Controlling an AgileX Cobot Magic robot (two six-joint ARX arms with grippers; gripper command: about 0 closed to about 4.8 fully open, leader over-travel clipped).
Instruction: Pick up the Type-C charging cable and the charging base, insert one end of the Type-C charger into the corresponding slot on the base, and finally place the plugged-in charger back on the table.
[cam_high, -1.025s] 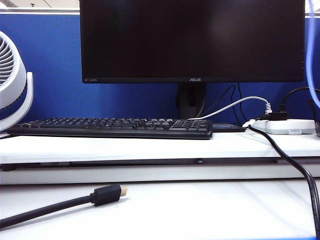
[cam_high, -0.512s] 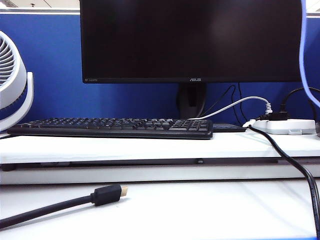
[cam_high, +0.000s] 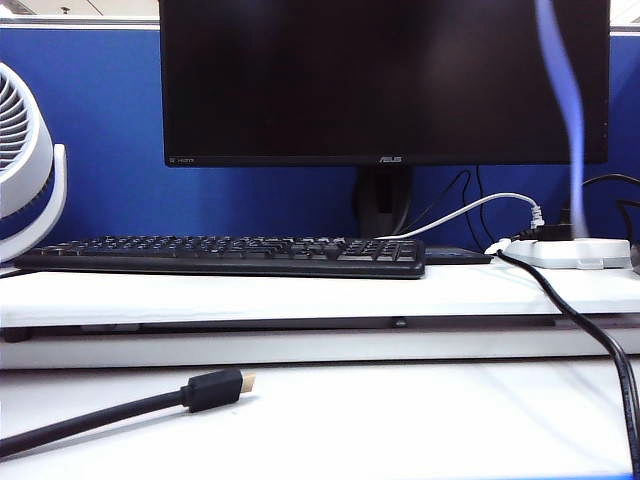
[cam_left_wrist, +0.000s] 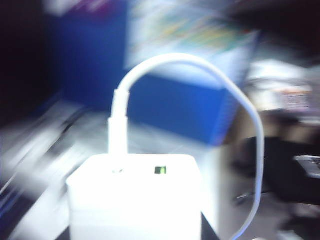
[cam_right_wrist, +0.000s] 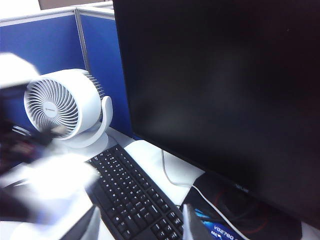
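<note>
Broadly, everything sits around the big black flat-screen monitor (cam_high: 385, 80) at the back of the broad white desk with its raised shelf tier (cam_high: 300, 295). Below the monitor on that shelf lies a long black keyboard (cam_high: 225, 255); a round white desk fan (cam_high: 25, 160) stands left of the monitor, and a flat white power strip (cam_high: 572, 252) lies below its right corner. A thick black cable with a gold-tipped plug (cam_high: 215, 388) rests on the lower tier, in front of the keyboard.

Neither arm shows in the exterior view. The left wrist view, blurred, shows the small white rectangular charging base (cam_left_wrist: 135, 200) up close, with the smooth white Type-C charging cable (cam_left_wrist: 200, 75) plugged in beside its green-tongued port (cam_left_wrist: 160, 170) and arching away; the left gripper is holding the base.

The right gripper (cam_right_wrist: 142, 222) hangs above the keyboard before the monitor, fingers apart, holding nothing.
</note>
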